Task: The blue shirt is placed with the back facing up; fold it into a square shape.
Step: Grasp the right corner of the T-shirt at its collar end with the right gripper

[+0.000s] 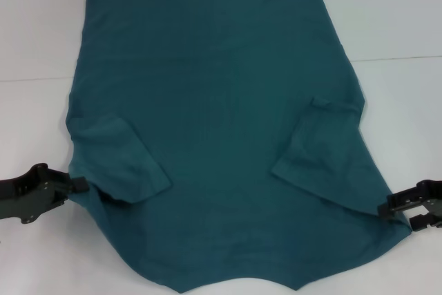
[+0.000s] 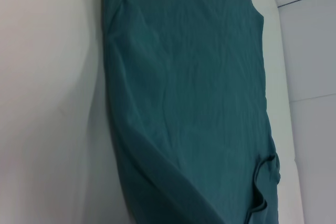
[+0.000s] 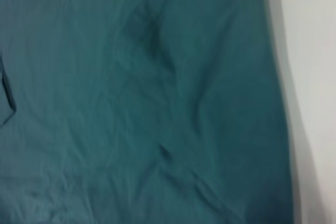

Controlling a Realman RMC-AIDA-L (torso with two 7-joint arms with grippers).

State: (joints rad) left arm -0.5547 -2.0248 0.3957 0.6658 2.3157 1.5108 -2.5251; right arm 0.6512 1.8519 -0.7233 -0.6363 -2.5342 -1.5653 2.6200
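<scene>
The blue shirt [image 1: 221, 122] lies flat on the white table [image 1: 394, 18], plain side up. Both short sleeves are folded inward onto the body, one sleeve [image 1: 121, 160] on the left and the other sleeve [image 1: 314, 150] on the right. My left gripper [image 1: 77, 184] sits at the shirt's left edge, just below the folded sleeve and touching the cloth. My right gripper [image 1: 387, 208] sits at the shirt's right edge near the front corner. The left wrist view shows the shirt [image 2: 199, 98] from the side, and the right wrist view is filled by wrinkled cloth [image 3: 136, 98].
A thin seam [image 1: 397, 58] runs across the table behind the shirt's middle. Bare white table surface lies to the left [image 1: 34, 46] and right [image 1: 407, 122] of the shirt. The shirt's near edge reaches the bottom of the head view.
</scene>
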